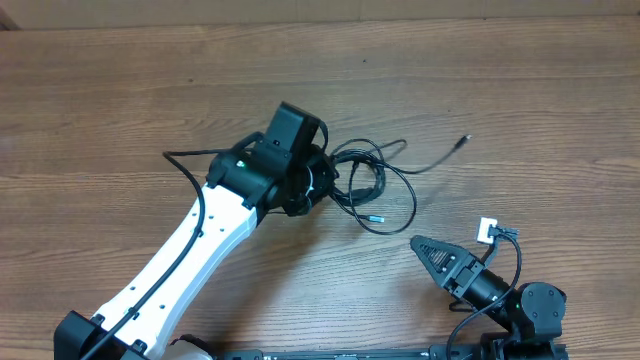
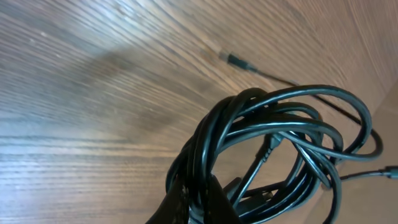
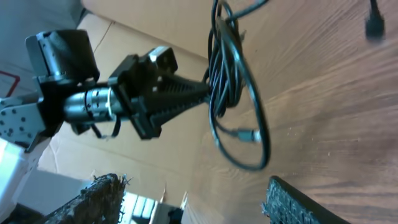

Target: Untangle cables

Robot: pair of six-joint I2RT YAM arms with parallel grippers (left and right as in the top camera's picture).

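The cables (image 1: 372, 182) hang as a tangled bundle of thin black loops near the table's middle. One loose end (image 1: 465, 140) trails off to the right. My left gripper (image 1: 320, 186) is shut on the bundle's left side. In the left wrist view the fingers (image 2: 186, 202) pinch several strands of the cables (image 2: 292, 134), and a small plug (image 2: 239, 61) hangs above the wood beyond. My right gripper (image 1: 422, 246) stands open, low and to the right of the bundle, holding nothing. The right wrist view shows its fingers (image 3: 298, 202) wide apart below the hanging cable loop (image 3: 249, 118).
The wooden table (image 1: 120, 90) runs across the whole overhead view. A small white tag (image 1: 487, 229) sits by the right arm's own thick cable. Cardboard (image 3: 155, 31) stands beyond the table's edge in the right wrist view.
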